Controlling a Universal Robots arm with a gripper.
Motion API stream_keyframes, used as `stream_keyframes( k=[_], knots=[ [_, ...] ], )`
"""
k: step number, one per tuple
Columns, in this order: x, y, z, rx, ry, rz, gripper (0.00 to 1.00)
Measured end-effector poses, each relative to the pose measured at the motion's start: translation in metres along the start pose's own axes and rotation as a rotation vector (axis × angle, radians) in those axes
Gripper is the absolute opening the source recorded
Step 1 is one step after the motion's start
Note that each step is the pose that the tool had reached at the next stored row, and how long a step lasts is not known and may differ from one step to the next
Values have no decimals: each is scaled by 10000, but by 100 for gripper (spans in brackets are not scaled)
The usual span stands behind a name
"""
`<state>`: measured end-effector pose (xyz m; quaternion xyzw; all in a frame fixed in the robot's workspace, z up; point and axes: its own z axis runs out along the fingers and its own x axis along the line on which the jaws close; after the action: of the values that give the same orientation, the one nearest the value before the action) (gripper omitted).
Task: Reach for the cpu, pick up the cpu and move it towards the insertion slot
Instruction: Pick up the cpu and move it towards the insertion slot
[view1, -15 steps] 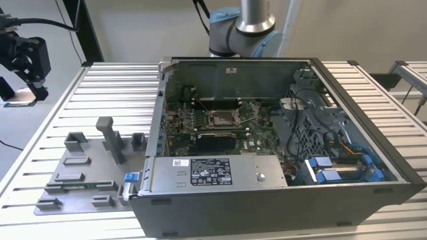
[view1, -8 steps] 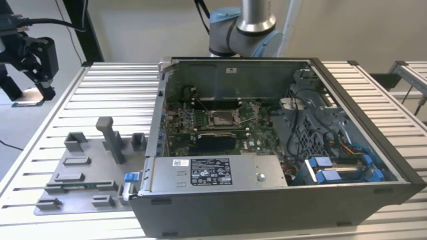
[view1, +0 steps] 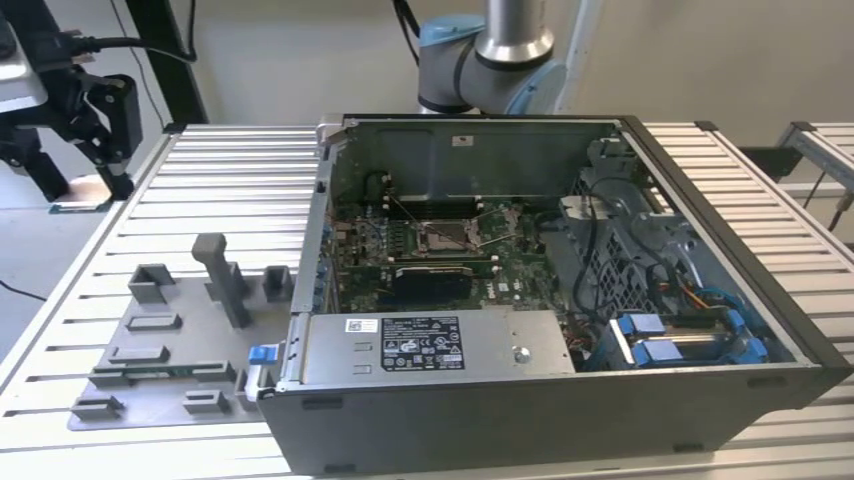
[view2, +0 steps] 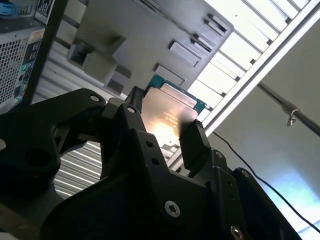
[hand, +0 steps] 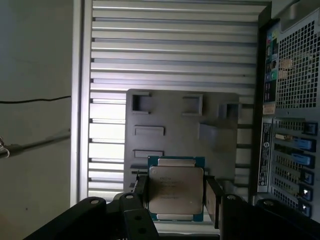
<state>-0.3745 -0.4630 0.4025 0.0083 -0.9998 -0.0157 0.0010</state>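
The cpu (hand: 176, 192), a flat square chip with a silvery face and a green-edged rim, sits clamped between my gripper's black fingers (hand: 212, 200). My gripper (hand: 177, 196) is shut on it. In the second wrist view the cpu (view2: 167, 112) catches bright light between the gripper's (view2: 162, 131) jaws. In the exterior view the gripper (view1: 88, 188) hangs at the far left, beyond the table's left edge, with the cpu (view1: 80, 205) at its tips. The insertion slot (view1: 411, 236), a square socket with a metal frame, lies on the green board inside the open computer case (view1: 694, 330), well to the exterior view's right of the gripper.
A grey fixture plate (view1: 174, 345) with raised blocks lies on the slatted table (view1: 214, 170) between the gripper and the case. The fixture plate (hand: 175, 127) is below the held chip. The case's perforated rear panel (hand: 295, 75) stands beside it. The arm's base (view1: 487, 60) rises behind the case.
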Motion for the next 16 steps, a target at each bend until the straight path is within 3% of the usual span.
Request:
stream_keyframes(
  k=[16],
  knots=[
    [-420, -7, -1, -1, 39, 2, 0]
  ],
)
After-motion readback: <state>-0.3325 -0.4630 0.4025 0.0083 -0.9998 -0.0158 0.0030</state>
